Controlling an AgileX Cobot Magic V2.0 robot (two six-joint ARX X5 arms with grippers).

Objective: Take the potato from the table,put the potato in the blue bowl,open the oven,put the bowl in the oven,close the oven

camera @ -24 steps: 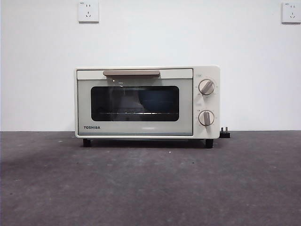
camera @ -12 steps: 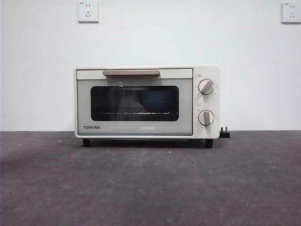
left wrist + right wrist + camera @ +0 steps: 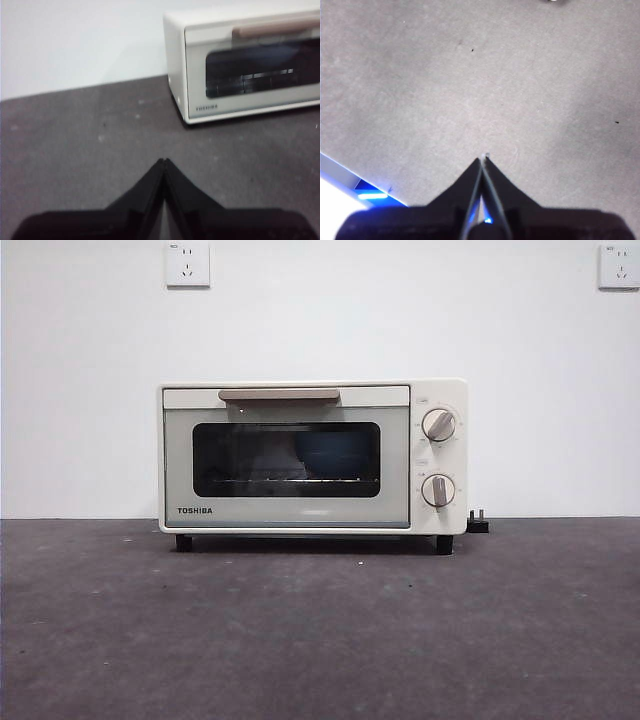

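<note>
Squarely at the back of the counter [image 3: 320,640] stands the cream-white TOSHIBA toaster oven [image 3: 312,456], close to the white wall [image 3: 320,320], with its door shut and the beige bar handle [image 3: 279,395] level across the top of the door. Through the dark glass window [image 3: 286,459] a blue shape shows on the wire rack inside, toward the window's right half; it looks like the blue bowl [image 3: 335,455], though the glass dims it and the potato cannot be made out. Two cream knobs [image 3: 438,425] sit one above the other on the oven's right panel, and a black plug [image 3: 478,523] lies on the counter just beside the oven's right rear foot. Two wall sockets [image 3: 188,264] are mounted high on the wall.

The left end effector [image 3: 164,161] hangs over bare counter, well apart from the oven's front left corner, its jaws pressed together with nothing between them. The right end effector [image 3: 483,159] is likewise closed and empty above bare counter.
</note>
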